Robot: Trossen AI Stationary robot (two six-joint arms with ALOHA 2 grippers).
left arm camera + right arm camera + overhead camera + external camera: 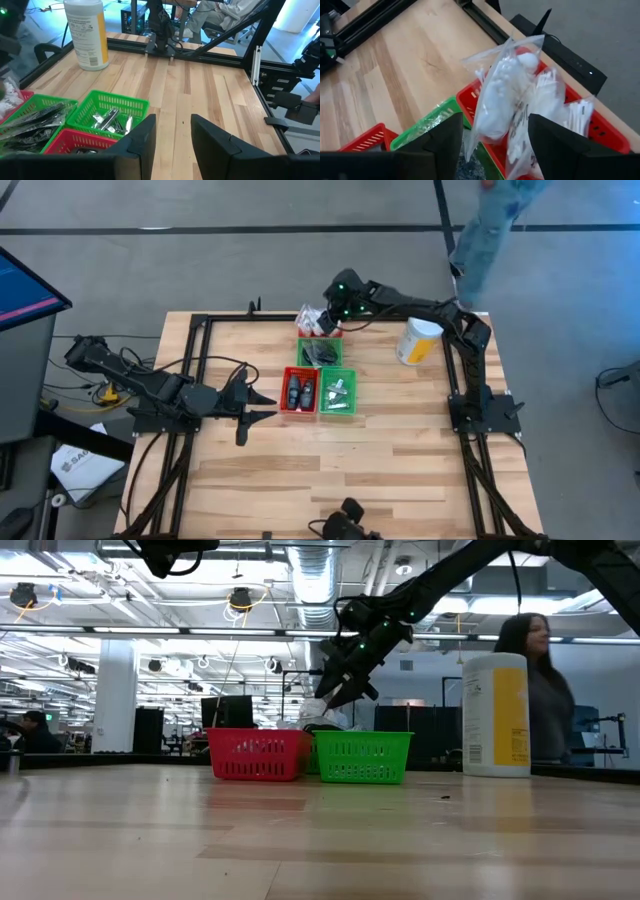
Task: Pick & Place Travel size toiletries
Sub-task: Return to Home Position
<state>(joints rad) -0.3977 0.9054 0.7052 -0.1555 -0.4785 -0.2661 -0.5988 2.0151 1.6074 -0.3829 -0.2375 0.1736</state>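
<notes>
Clear crinkly plastic packed with white cotton: the bag [502, 95] is seen standing upright in the far red mesh bin [600, 137], among other white packs. The right gripper [494, 125] is held just above that bin, fingers spread wide on either side of the bag. Nothing is grasped, though the bag's top pokes up into the gap. The left gripper [172, 120] is parked high over the table beside the near red bin [284, 392], jaws likewise released and empty. Other toiletries are noted in the bins: silvery pieces in the near green bin [122, 100], dark items in the other two.

The step judged in hand is the grasp of the bag by the right gripper. Closing the jaws on the bag is advised first, then a straight lift, so the light bag is not snagged. Only once the rim is cleared should the arm be swung aside, well wide of the tall yellow-and-white canister [418, 340] standing near its forearm.
</notes>
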